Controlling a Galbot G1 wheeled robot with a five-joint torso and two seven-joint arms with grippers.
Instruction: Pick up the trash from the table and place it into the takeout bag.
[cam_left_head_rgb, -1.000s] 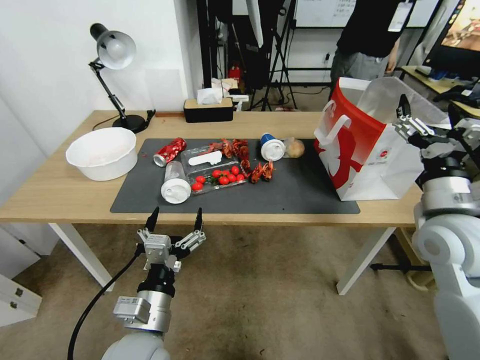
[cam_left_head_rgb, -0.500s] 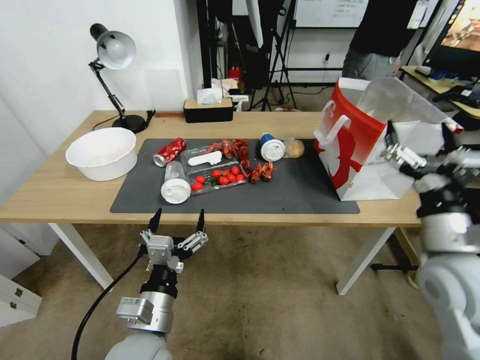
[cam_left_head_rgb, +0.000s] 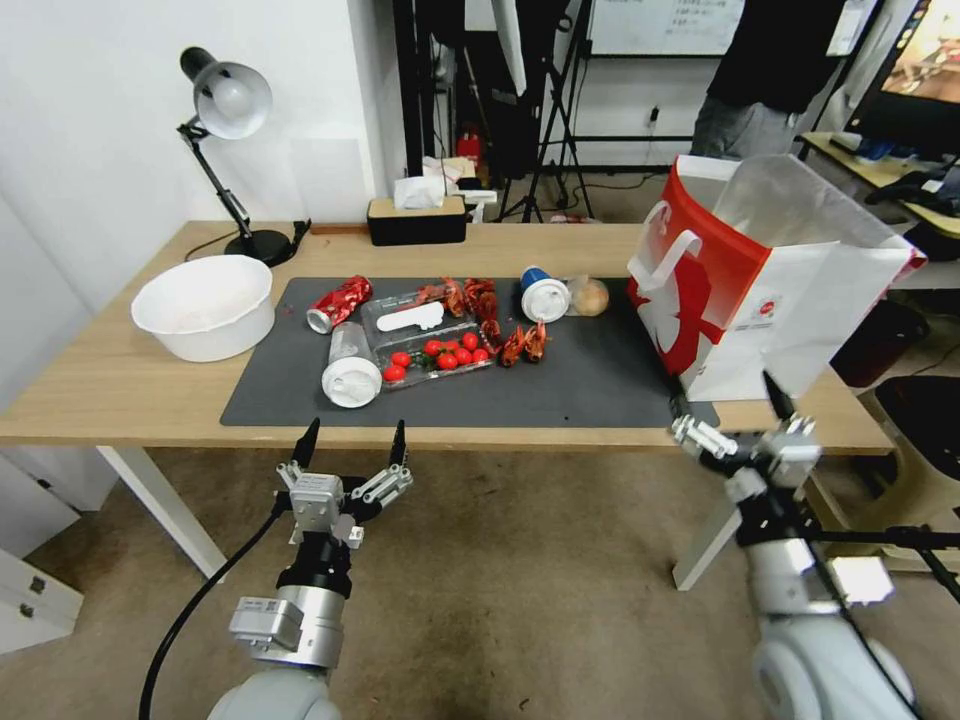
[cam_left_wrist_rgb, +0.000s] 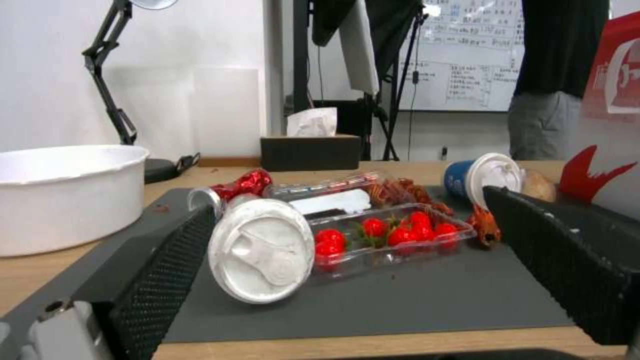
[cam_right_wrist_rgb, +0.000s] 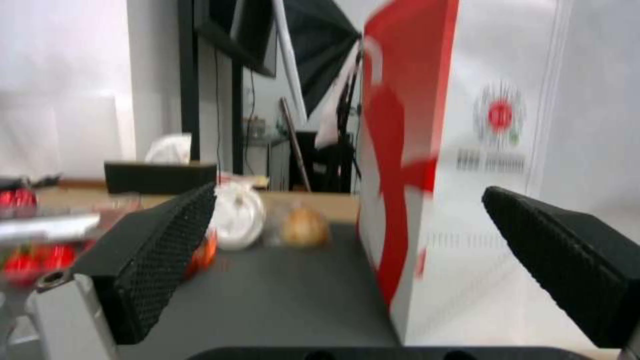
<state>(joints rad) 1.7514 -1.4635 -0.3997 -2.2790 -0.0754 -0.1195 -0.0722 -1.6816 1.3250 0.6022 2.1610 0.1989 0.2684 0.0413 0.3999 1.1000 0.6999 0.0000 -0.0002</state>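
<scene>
Note that both the left gripper (cam_left_head_rgb: 351, 441) and right gripper (cam_left_head_rgb: 728, 404) are wide open and empty; the litter (cam_left_head_rgb: 440, 322) remains on the table (cam_left_head_rgb: 110, 385), outside the bag (cam_left_head_rgb: 745, 290).

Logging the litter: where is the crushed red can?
Head view: the crushed red can lies at the dark grey mat's far-left corner, beside the clear white-lidded cup.

White round bowl (cam_left_head_rgb: 203, 305) on the worktop's left end beside the grey mat, black desk lamp (cam_left_head_rgb: 228, 110) behind it at the far edge, black tissue box (cam_left_head_rgb: 416, 220) with white tissue at the far edge, tripod legs (cam_left_head_rgb: 555, 140) on the floor beyond
</scene>
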